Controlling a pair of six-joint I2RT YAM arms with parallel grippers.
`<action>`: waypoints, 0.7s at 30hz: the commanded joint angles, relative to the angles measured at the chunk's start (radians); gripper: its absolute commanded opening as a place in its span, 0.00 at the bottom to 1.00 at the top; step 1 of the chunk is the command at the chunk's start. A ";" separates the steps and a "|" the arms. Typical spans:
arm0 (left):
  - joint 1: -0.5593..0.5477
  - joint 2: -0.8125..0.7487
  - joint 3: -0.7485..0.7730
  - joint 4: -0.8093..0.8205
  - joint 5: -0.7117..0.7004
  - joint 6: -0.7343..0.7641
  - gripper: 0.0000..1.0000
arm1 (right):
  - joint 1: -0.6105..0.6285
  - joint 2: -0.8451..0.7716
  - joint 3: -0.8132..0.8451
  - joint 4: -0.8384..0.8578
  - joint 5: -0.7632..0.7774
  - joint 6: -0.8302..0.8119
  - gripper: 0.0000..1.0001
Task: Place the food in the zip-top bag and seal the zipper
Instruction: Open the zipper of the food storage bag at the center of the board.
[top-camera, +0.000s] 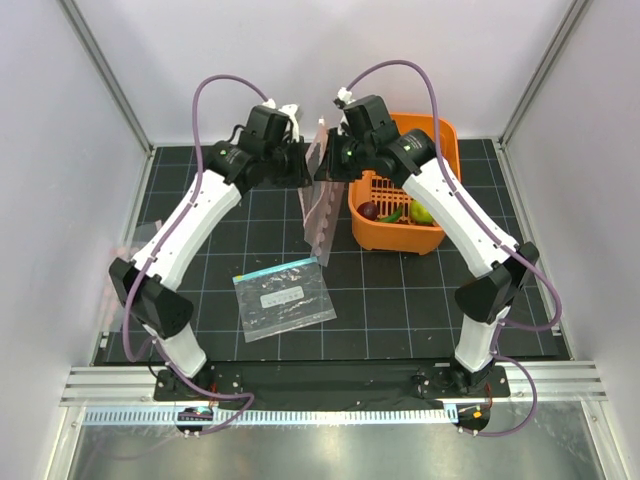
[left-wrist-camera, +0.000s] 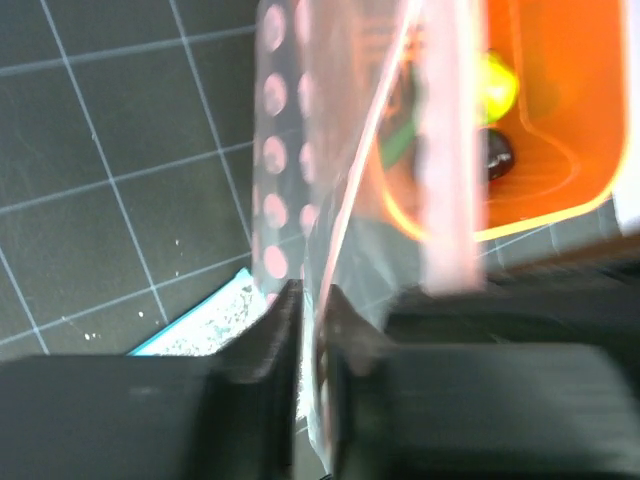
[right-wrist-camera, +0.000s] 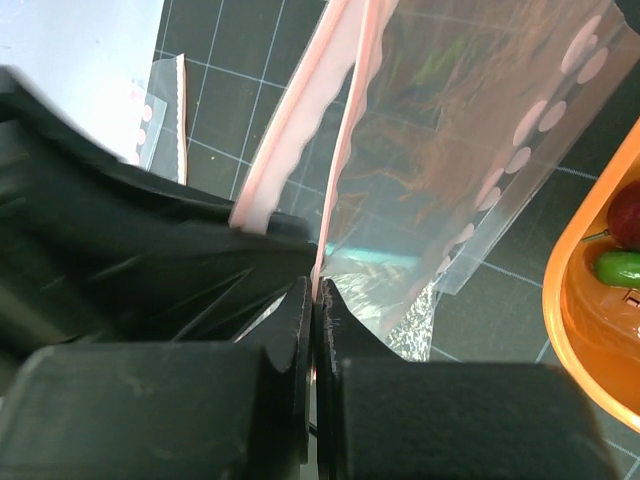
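The zip-top bag (top-camera: 318, 205) hangs upright between my two grippers, above the mat and left of the basket. Its pink zipper (right-wrist-camera: 295, 120) runs along the mouth, and the two strips stand apart. My right gripper (right-wrist-camera: 316, 285) is shut on one pink strip. My left gripper (left-wrist-camera: 310, 295) has its jaws a narrow gap apart, with the bag's film (left-wrist-camera: 330, 240) running between them. The food lies in the orange basket (top-camera: 440, 135): a maroon piece (top-camera: 369, 210), a green chili (top-camera: 392, 215) and a yellow-green round fruit (top-camera: 421, 213).
A second clear bag with a teal strip and white label (top-camera: 283, 297) lies flat on the black grid mat (top-camera: 400, 300) near the front. The white walls (top-camera: 60, 200) close in the mat on both sides and at the back.
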 joint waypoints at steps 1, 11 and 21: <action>-0.003 0.021 -0.020 0.001 -0.024 0.016 0.14 | 0.006 -0.058 -0.004 0.034 0.028 -0.018 0.01; -0.005 0.020 0.169 -0.192 -0.357 0.119 0.00 | -0.106 -0.030 -0.007 -0.069 0.186 0.043 0.01; -0.005 0.029 0.219 -0.335 -0.552 0.108 0.00 | -0.152 -0.023 -0.101 -0.043 0.141 0.016 0.11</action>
